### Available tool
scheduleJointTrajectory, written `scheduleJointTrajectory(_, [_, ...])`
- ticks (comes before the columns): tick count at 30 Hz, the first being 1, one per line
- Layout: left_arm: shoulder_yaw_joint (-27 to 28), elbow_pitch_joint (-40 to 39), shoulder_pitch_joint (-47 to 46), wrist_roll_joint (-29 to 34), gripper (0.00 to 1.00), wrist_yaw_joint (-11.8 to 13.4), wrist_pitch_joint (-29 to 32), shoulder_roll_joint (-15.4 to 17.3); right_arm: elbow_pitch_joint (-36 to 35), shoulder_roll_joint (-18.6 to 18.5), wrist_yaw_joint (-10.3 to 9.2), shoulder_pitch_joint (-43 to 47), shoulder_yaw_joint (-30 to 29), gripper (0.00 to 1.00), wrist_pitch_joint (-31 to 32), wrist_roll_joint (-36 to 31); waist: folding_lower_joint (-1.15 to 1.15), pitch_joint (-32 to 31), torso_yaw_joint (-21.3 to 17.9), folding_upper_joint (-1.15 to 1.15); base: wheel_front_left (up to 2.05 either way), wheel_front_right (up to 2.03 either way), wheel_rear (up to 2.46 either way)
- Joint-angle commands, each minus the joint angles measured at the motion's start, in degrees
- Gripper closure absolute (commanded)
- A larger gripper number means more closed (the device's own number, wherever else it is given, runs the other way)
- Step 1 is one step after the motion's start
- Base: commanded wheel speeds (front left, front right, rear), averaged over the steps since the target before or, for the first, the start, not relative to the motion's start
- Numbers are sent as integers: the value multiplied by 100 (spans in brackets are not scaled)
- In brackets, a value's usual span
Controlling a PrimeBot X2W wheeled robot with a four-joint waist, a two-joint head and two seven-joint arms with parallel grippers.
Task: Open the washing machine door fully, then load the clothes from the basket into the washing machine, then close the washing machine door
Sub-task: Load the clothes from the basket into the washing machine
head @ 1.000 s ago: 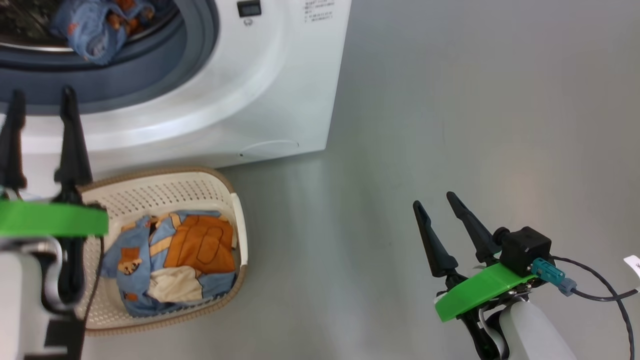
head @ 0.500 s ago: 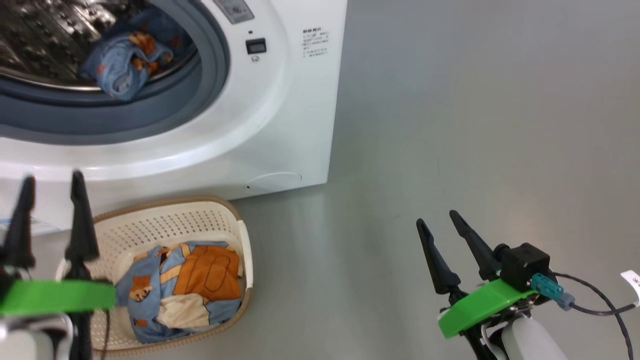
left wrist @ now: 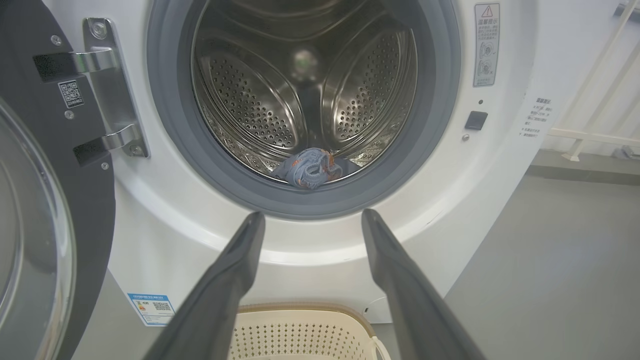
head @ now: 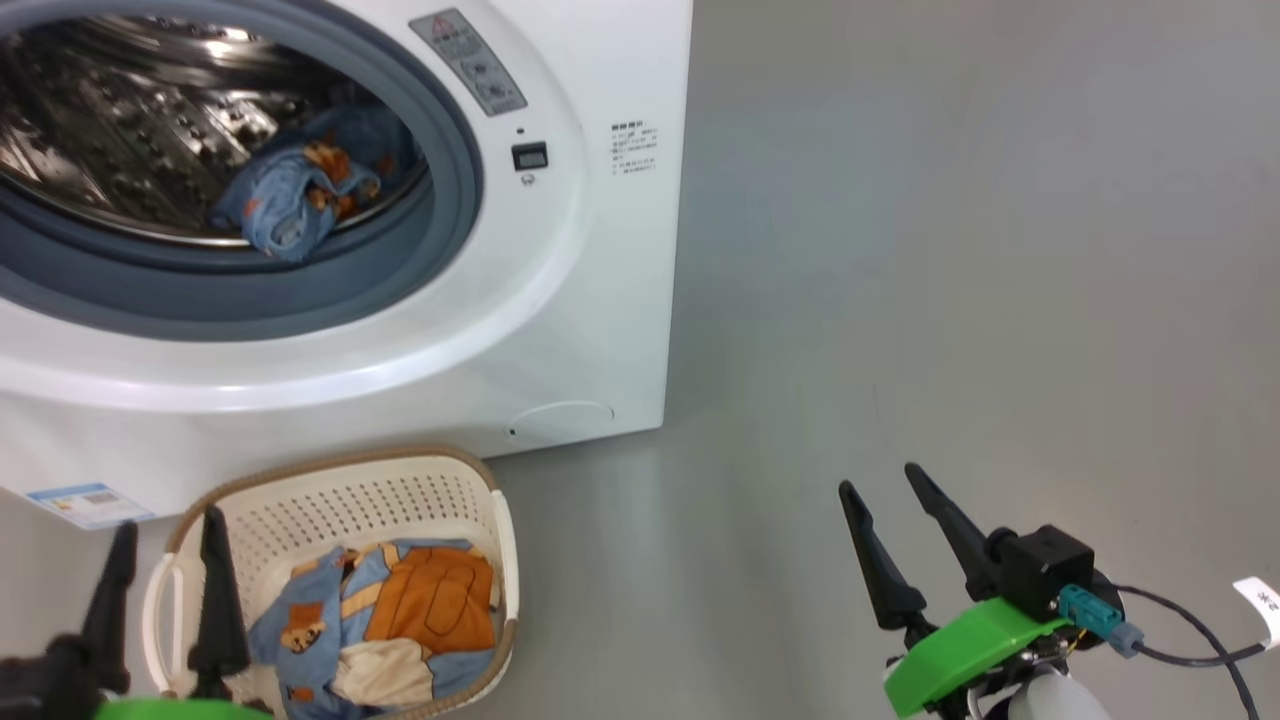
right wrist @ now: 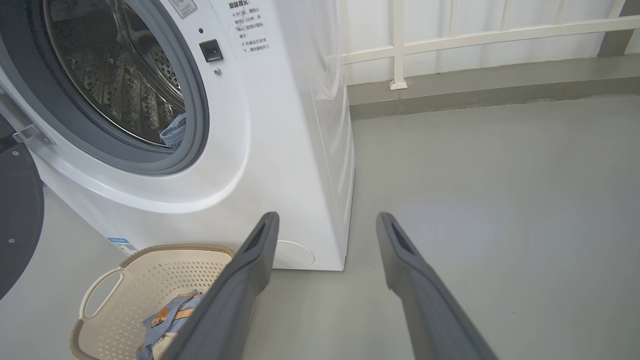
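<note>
Both pairs of jaws stand apart, holding nothing: the left gripper hovers at the left handle of the basket, the right gripper over floor well to the side. Bunched clothes lie in the basket; one garment sits in the washing machine drum, its door swung wide

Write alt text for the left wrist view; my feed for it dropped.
Washer with its door open at left, and one blue garment lying low at the front of the drum. The left gripper points at the opening, fingers apart and empty, with the basket rim just below them.
</note>
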Motion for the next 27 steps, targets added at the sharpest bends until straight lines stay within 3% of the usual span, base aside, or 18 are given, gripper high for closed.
scheduleJointTrajectory(1, [179,-169,78,62,0,-9,-14,25,-104,28,17,73,91,0,-44,-90,0,-158,7,0,0,0,0])
scheduleJointTrajectory(27, [393,-220,831,206,0,-9,-14,-256,-62,28,17,372,-31,0,-44,-124,0,-571,92,0,0,0,0])
